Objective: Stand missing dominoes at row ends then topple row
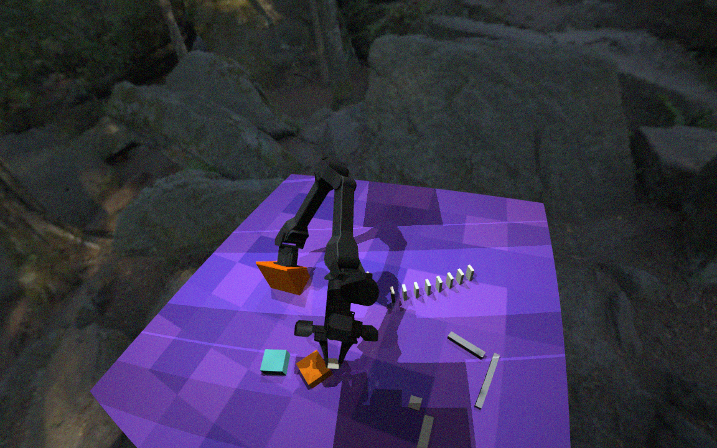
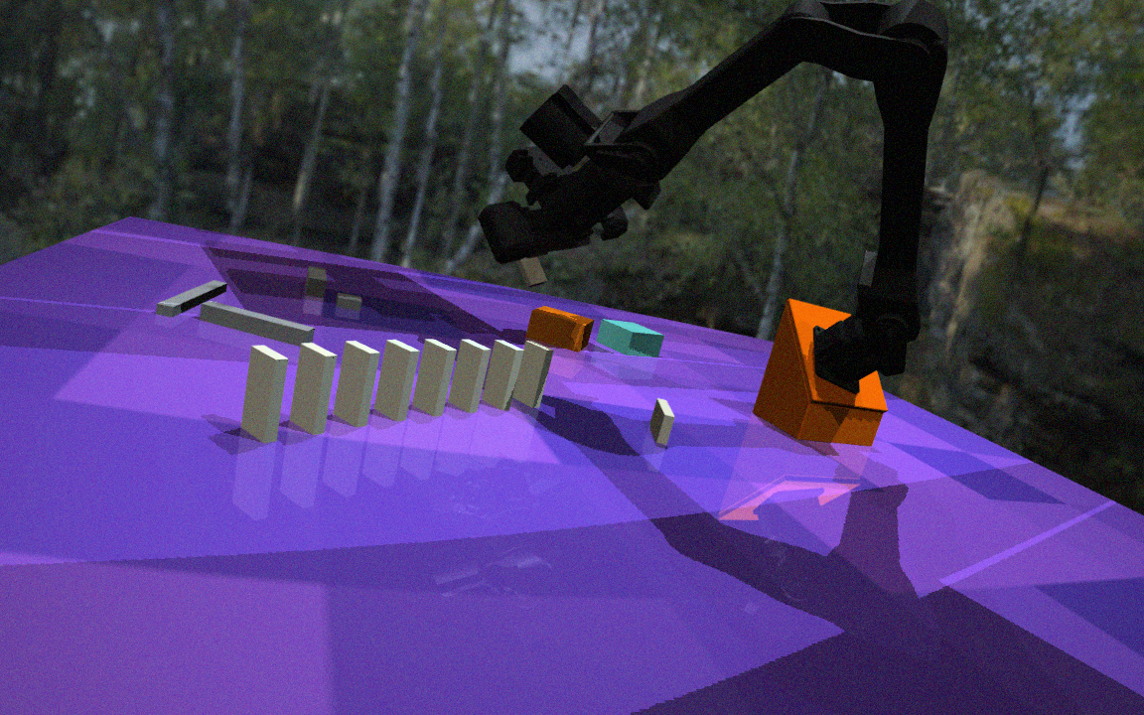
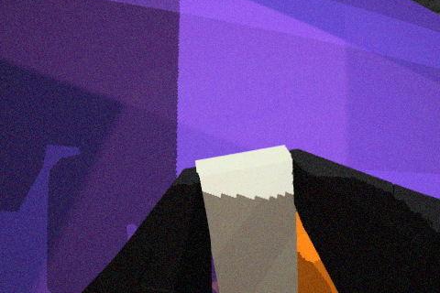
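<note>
Reading the top view from the left, the table's slanting edge (image 1: 193,285) comes first, and here's the orange wedge (image 1: 283,278) (image 2: 781,391) under the arm's foot, then the turquoise block (image 1: 275,361) (image 2: 631,339), flat and well in from that edge. Right beside it, the orange block (image 1: 312,368) (image 2: 558,328) sits close by the gripper (image 1: 333,361) (image 2: 518,255) (image 3: 247,183), whose fingers are clamped on a domino (image 1: 333,365) (image 2: 532,271) (image 3: 249,220)! It's up off the table, long axis tilted from upright, one end poking past the fingertips. A lone domino (image 2: 662,422) waits apart, partly hidden behind the arm from above. Then eight standing dominoes (image 1: 439,284) (image 2: 395,380), running diagonally towards the far right, with room between the row and the four grey pieces (image 1: 465,344) (image 2: 256,322) nearer the right edge.
</note>
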Controlling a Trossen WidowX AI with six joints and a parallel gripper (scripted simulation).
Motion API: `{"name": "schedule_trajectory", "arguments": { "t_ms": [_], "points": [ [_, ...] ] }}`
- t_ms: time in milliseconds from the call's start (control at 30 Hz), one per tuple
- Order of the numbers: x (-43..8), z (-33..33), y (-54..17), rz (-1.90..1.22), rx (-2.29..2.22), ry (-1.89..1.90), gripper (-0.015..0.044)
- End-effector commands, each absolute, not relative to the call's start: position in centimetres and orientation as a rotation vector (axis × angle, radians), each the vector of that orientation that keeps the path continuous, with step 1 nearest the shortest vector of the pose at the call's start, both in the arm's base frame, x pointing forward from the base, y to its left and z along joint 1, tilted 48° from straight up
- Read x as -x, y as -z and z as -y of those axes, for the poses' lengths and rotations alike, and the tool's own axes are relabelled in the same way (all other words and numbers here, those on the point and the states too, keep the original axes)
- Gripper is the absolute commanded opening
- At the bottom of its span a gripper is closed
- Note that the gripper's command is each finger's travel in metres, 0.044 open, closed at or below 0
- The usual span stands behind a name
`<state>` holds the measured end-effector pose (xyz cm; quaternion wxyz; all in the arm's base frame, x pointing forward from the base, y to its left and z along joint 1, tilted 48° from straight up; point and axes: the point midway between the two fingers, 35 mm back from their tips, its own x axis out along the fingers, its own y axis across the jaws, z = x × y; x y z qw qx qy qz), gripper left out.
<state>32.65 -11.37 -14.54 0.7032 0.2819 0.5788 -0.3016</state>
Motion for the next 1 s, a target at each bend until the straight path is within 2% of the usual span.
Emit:
{"name": "schedule_trajectory", "arguments": {
  "t_ms": [0, 967],
  "points": [
    [-32.6, 11.3, 14.1, -1.227, -0.619, 0.697, 0.0107],
    [-30.7, 10.0, 9.2, -0.711, -0.625, 0.805, 0.0107]
  ]
}}
